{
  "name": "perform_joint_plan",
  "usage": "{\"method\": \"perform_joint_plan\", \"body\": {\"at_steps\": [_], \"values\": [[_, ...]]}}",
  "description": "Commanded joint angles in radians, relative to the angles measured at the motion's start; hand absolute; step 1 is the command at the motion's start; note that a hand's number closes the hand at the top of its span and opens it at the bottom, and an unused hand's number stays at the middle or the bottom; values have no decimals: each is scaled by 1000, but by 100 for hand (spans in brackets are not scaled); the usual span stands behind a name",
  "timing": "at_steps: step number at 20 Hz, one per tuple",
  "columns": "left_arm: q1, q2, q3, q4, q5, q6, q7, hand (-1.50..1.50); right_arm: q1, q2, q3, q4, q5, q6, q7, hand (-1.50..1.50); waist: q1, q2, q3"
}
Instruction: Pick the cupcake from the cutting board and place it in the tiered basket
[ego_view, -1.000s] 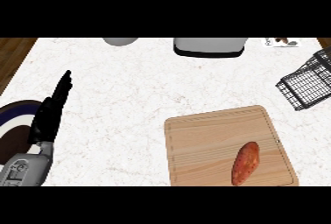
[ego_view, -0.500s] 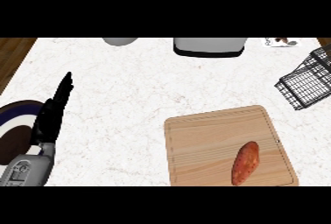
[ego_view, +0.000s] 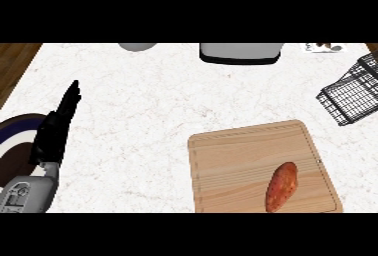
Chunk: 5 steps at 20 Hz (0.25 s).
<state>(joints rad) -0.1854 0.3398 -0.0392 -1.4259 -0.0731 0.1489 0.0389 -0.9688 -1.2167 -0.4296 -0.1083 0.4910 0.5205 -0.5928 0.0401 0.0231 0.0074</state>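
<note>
A wooden cutting board (ego_view: 236, 160) lies at the lower right of the counter. On it rests an elongated reddish-brown food item (ego_view: 281, 186), lying lengthwise near the board's right side; it does not look like a cupcake. The black wire tiered basket (ego_view: 353, 94) stands at the right edge, partly cut off. My left hand (ego_view: 57, 125) is at the far left, fingers straight and pointing up, open and holding nothing, far from the board. My right hand does not show.
A dark blue plate (ego_view: 13, 131) sits at the left edge beside my left hand. A grey appliance (ego_view: 241, 52) and a grey round object (ego_view: 138, 46) stand along the back edge. A small item (ego_view: 323, 47) lies at the back right.
</note>
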Motion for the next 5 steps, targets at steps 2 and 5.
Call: {"method": "perform_joint_plan", "body": {"at_steps": [2, 5], "values": [[-28, 0, 7, 16, -3, 1, 0, 0, 53, -65, -27, 24, -27, 115, -71, -150, -10, 8, 4], [-10, -27, -9, 7, -12, 19, 6, 0, 86, -61, -59, 40, -61, 136, -99, -150, -13, 3, 6]]}}
